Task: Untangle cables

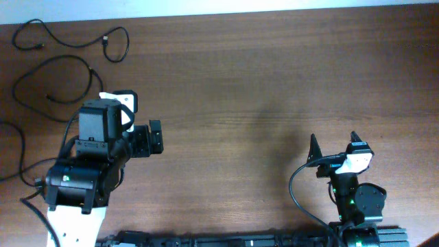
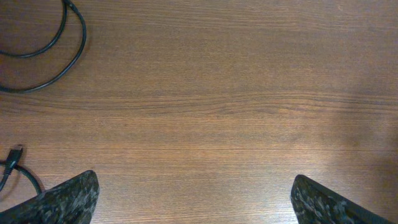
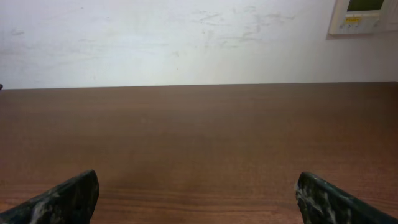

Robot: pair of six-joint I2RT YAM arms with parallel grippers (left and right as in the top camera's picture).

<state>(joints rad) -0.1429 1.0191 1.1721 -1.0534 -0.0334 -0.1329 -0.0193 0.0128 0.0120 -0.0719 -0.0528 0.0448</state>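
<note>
Cables (image 1: 106, 39) lie in loose loops at far-left top of table (image 1: 240, 82). L gripper (image 2: 193, 186) near them, fingers spread wide, holding nothing. R gripper (image 1: 335, 145) at right, well apart from cables, also spread wide, empty.

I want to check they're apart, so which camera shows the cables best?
The overhead view: it shows the cables as loose loops, nearly whole. The left wrist view catches only part of a loop and a plug end. The right wrist view shows none.
</note>
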